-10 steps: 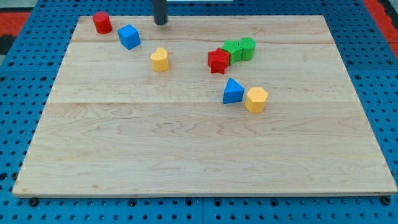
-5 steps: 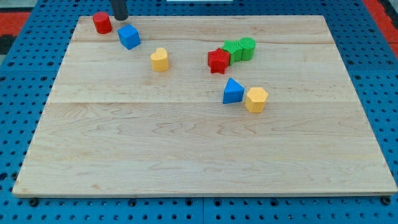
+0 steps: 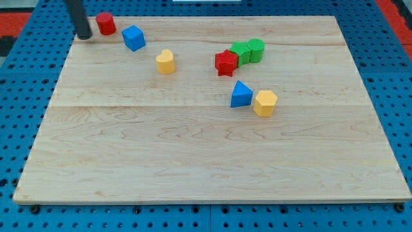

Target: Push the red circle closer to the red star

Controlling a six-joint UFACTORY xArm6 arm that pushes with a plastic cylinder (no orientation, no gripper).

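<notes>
The red circle (image 3: 105,24) stands near the board's top left corner. The red star (image 3: 226,63) lies right of the board's middle top, touching a green block (image 3: 241,51). My tip (image 3: 84,36) is at the board's top left, just left of the red circle and slightly below it, a small gap apart. The rod rises out of the view's top.
A blue cube (image 3: 134,38) sits right of the red circle. A yellow block (image 3: 165,62) lies between it and the red star. A green cylinder (image 3: 256,49) is right of the green block. A blue triangle (image 3: 241,95) and a yellow hexagon (image 3: 264,103) lie below the star.
My tip has moved left along the board's top edge, from right of the blue cube, past the red circle, to its left side. No block has moved.
</notes>
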